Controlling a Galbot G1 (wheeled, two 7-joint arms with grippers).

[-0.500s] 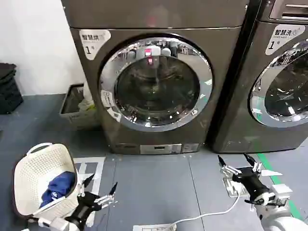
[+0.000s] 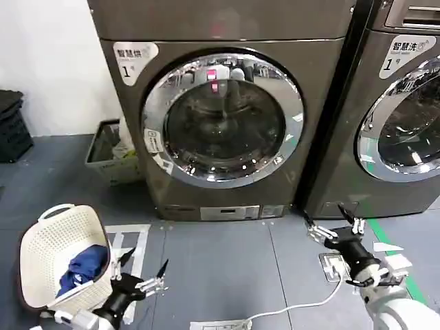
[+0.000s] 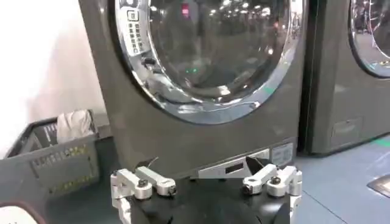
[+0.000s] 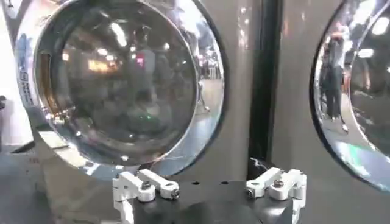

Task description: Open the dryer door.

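Low before the shut dryer door (image 2: 223,120), right tool (image 2: 335,226) open and nearer, left tool (image 2: 143,269) open beside the laundry basket (image 2: 41,258); likely hazard: splayed fingers skidding off the chrome ring, missing the latch edge.

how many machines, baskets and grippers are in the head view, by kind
machines: 2, the dryer with its door shut, and a second machine beside it
baskets: 3, a white basket, a grey basket and a black basket
grippers: 2, left gripper and right gripper, both open
total: 7
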